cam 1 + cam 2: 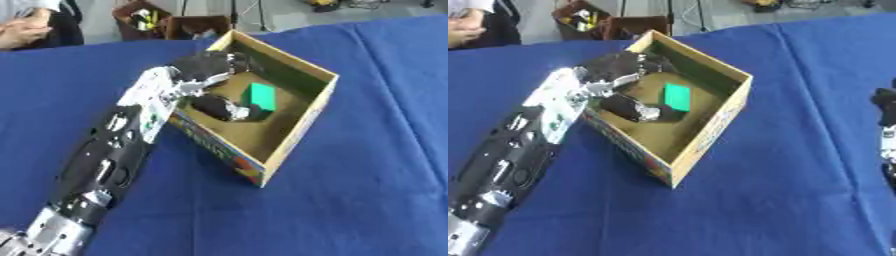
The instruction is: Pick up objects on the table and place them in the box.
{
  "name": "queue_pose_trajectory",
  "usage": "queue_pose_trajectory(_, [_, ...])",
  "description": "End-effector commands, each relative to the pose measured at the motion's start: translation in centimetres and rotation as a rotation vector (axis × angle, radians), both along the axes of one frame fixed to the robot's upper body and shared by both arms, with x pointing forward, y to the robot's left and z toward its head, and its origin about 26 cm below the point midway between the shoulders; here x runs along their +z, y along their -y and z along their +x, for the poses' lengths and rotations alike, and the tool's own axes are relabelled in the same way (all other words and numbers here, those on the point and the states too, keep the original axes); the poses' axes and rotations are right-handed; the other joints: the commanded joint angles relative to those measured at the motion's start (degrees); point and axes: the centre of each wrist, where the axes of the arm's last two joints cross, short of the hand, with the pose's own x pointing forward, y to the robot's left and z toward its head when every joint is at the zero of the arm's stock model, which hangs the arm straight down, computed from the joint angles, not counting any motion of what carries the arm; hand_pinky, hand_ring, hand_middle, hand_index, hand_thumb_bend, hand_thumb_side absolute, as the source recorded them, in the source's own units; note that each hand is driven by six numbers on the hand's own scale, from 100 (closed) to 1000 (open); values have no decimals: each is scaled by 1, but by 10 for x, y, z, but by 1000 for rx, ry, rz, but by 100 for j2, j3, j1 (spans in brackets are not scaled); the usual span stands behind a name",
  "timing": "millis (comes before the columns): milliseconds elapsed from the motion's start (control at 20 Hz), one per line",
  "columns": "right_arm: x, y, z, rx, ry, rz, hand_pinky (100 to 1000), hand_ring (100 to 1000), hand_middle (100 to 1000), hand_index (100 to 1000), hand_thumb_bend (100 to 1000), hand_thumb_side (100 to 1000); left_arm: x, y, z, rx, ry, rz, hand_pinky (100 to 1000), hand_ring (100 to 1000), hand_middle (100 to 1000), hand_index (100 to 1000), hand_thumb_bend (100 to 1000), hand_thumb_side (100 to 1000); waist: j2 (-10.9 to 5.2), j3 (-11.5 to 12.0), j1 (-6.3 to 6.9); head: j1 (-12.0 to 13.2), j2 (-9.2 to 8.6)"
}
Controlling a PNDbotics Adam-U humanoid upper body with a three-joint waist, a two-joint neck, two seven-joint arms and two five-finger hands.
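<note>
The left hand (203,67) reaches from lower left over the box (302,120) at frame centre, fingers spread open inside. A green block (261,96) lies just beside it on the box floor. The right hand (885,107) shows at the right edge above the blue desk (798,190); its fingers cannot be made out.

Your box (297,131) sits mid-counter (367,200). Inside it: block (260,96) toward the right wall, a finger of your left hand (217,107) just left of it. Left hand (203,67) over the box's left rim.
</note>
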Motion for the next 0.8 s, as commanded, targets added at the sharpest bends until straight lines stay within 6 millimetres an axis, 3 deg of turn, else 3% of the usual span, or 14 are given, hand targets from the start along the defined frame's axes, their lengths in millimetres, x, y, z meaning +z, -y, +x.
queue_pose_trajectory(50, [6,0,-2,1,23,-13,863,827,618,815,100,578,16,-3,-4,17,71,33,901,897,925,1000,579,877,-135,8,-47,0,-7])
queue_pose_trajectory(150, [5,0,-3,1,19,-12,863,828,618,815,100,579,20,-5,-5,27,94,25,908,901,927,1000,579,887,-146,12,-52,1,-6])
queue_pose_trajectory(250, [4,1,-3,-2,15,-13,863,827,619,816,100,578,29,-9,-10,16,137,-36,868,864,875,990,536,877,-171,30,-55,-21,22])
queue_pose_trajectory(400, [3,3,-4,-14,11,-13,862,827,619,815,100,577,50,-23,-24,-22,219,-236,809,806,818,959,494,884,-224,98,-55,-103,84])
queue_pose_trajectory(450, [2,4,-4,-18,10,-14,862,827,619,815,100,576,58,-30,-30,-42,233,-325,776,775,786,935,424,934,-246,131,-53,-139,117])
queue_pose_trajectory(700, [3,10,-5,-39,14,-15,860,826,620,815,100,571,86,-66,-75,-164,213,-759,723,727,739,916,252,967,-352,350,-53,-308,311])
queue_pose_trajectory(800, [3,12,-6,-46,20,-15,859,826,621,814,100,571,88,-85,-95,-195,160,-885,709,714,727,912,235,964,-382,428,-67,-362,374])
